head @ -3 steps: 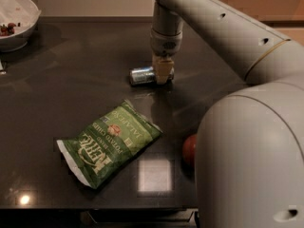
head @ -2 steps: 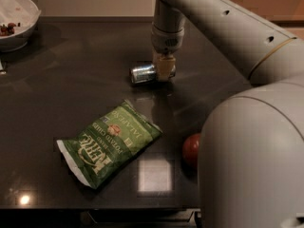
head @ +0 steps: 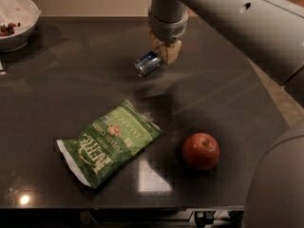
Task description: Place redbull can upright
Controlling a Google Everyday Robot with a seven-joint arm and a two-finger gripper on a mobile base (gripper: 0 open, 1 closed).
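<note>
The redbull can (head: 147,63), slim, silver and blue, is held on its side above the dark table (head: 228,103), its shiny end pointing left and down. My gripper (head: 165,52) hangs from the arm at the top middle and is shut on the can's right end. The can is lifted off the table surface, above and behind the chip bag.
A green potato chip bag (head: 110,141) lies flat at the front left. A red apple (head: 201,150) sits at the front right. A white bowl (head: 15,20) with food stands at the far left corner. My arm's large body fills the right side.
The can lay on the table with the gripper around its end; now the gripper has lifted it off the surface, tilted. More of the apple has come into view.
</note>
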